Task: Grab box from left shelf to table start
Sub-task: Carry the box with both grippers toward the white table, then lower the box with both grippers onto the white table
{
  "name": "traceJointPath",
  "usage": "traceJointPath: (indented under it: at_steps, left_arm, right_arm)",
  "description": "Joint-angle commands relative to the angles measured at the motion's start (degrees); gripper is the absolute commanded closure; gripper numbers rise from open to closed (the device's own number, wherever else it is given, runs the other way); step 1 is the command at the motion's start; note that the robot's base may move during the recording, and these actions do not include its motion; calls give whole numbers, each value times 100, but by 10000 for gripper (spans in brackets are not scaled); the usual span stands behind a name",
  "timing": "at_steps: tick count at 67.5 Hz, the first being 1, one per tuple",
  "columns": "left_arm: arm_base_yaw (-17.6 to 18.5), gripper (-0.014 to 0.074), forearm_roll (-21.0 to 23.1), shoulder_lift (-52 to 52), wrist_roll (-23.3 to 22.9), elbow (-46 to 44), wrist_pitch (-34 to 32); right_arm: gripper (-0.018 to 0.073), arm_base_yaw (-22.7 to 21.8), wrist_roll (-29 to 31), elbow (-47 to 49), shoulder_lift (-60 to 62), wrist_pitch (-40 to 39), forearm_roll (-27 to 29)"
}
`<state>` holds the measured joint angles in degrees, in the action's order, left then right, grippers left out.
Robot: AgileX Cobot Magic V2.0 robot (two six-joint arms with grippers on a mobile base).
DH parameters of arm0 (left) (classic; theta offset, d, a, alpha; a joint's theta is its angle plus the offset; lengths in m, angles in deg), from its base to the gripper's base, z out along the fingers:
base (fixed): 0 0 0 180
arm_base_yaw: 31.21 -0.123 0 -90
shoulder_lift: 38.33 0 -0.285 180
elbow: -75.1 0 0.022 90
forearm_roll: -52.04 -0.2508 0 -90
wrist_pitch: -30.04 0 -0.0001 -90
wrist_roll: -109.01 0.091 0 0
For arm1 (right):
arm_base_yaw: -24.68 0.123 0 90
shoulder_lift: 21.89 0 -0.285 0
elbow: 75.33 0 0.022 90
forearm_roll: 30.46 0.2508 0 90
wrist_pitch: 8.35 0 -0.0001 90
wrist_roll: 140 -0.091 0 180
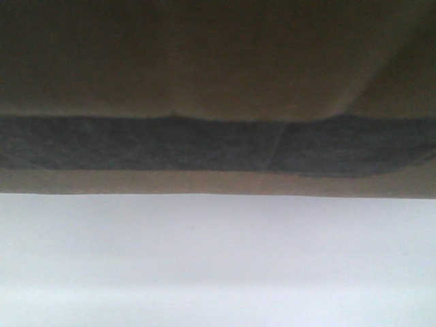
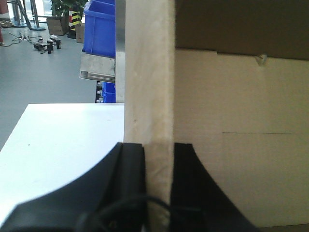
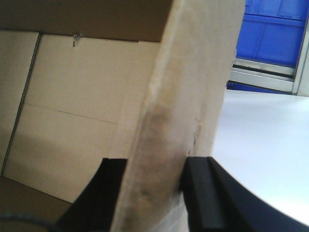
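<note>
The brown cardboard box (image 1: 218, 75) fills the upper half of the front view, with a dark printed band across it, its lower edge over the white table (image 1: 218, 259). My left gripper (image 2: 158, 150) is shut on the box's left wall (image 2: 148, 72), one black finger (image 2: 131, 159) outside and the other inside. My right gripper (image 3: 155, 166) is shut on the right wall (image 3: 193, 72) of the box, its fingers (image 3: 200, 179) on either side of the cardboard edge. The inside of the box (image 2: 241, 145) shows in both wrist views. The shelf (image 2: 96, 72) shows as a steel rail beyond the table.
Blue plastic bins (image 2: 100, 26) sit on the steel rail behind the table's (image 2: 63, 145) far edge. More blue bins (image 3: 275, 29) and a metal rail (image 3: 263, 75) show in the right wrist view. Grey floor with potted plants (image 2: 63, 9) lies far left.
</note>
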<state>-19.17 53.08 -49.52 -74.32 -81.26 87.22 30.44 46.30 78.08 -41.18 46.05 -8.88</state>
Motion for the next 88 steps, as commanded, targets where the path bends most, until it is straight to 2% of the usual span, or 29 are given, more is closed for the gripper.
traceJointPath:
  at_steps: [1, 88]
  left_arm:
    - [12, 696, -215, -93, -19, -187, -1104]
    - [12, 696, -178, -93, -19, -187, -1104]
  right_arm:
    - [496, -12, 165, 160, -113, -840, -327]
    - [496, -12, 165, 160, -113, -840, -327]
